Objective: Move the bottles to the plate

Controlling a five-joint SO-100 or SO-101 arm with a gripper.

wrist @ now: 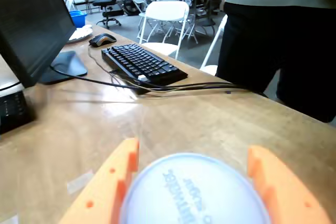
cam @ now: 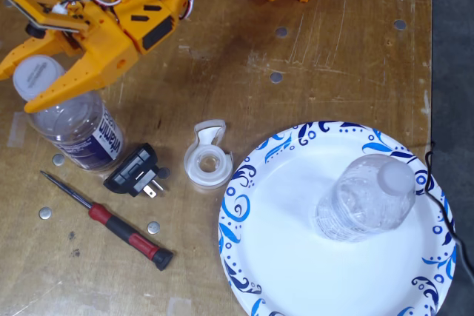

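Observation:
The wider bottle (cam: 74, 125) with a dark blue label stands at the left of the table in the fixed view. Its white cap (cam: 37, 75) sits between my orange fingers. My gripper (cam: 18, 88) is shut on that cap from both sides. In the wrist view the cap (wrist: 191, 192) fills the space between the two fingers of the gripper (wrist: 193, 148). The ribbed clear bottle (cam: 363, 197) stands on the blue-patterned paper plate (cam: 244, 205) at the lower right, far from the gripper.
A clear tape dispenser (cam: 207, 157), a black plug adapter (cam: 137, 175), a red-handled screwdriver (cam: 111, 220) and small metal discs lie between bottle and plate. The wrist view shows a keyboard (wrist: 142, 64), monitor (wrist: 31, 19), cables and a standing person (wrist: 278, 35) beyond the table edge.

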